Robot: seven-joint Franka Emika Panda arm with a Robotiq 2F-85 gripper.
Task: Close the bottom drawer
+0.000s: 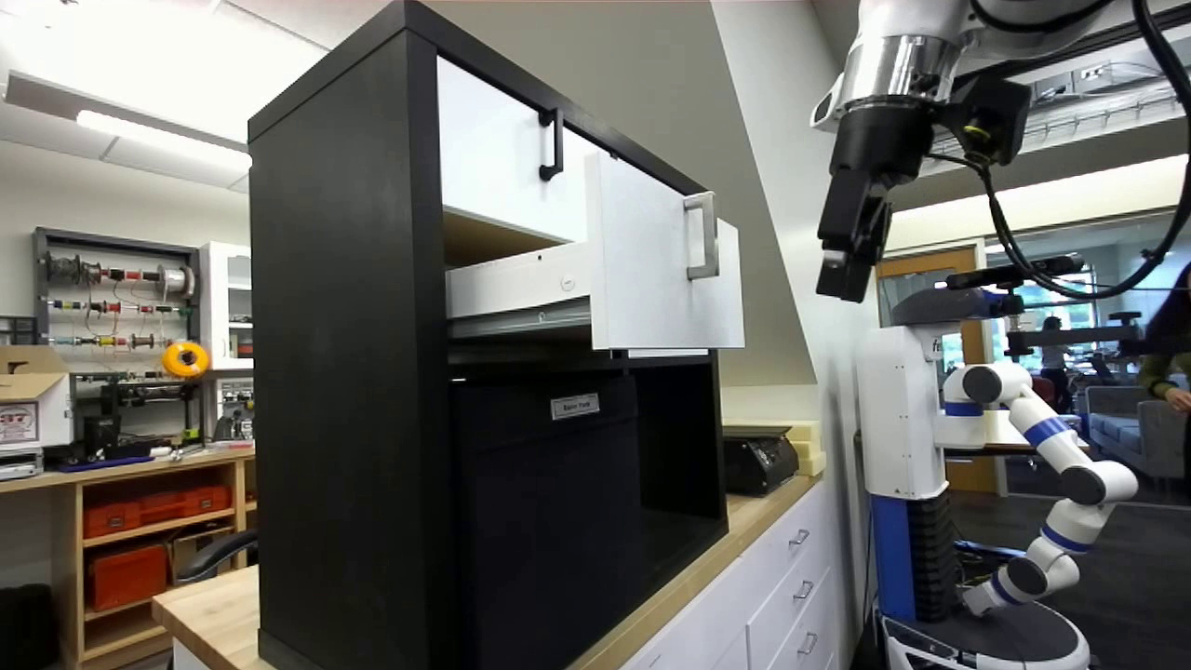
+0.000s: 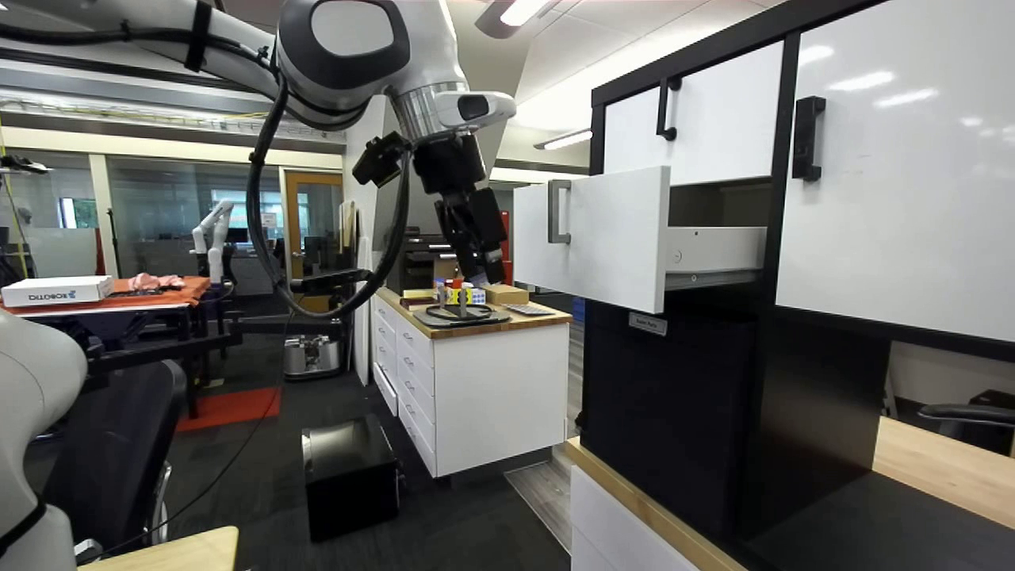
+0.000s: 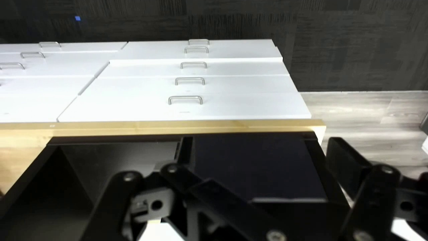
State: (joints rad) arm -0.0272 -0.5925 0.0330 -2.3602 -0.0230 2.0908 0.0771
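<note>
While the bottom drawer stands pulled out of the tall black cabinet, the gripper hangs on its handle side, apart from the drawer front. In the wrist view, the fingers are spread, with a wide gap between them. A black cable loops down from the robot arm beside the gripper. Directly above the drawer sits the upper white front, flush with the cabinet; below is a black panel with a small label. In an exterior view, a wide white door stands beside the drawer bay. The cabinet rests on a light wood counter above white drawer units with thin metal pulls. A blue-banded white robot stands well apart.

Drawer front: flat, rectangular, smooth, with a squared grey handle. Drawer side: pale, low, on a metal runner. Door: glossy, with bright reflections. Carpet: dark, streaked. Floorboards: pale, grained.
</note>
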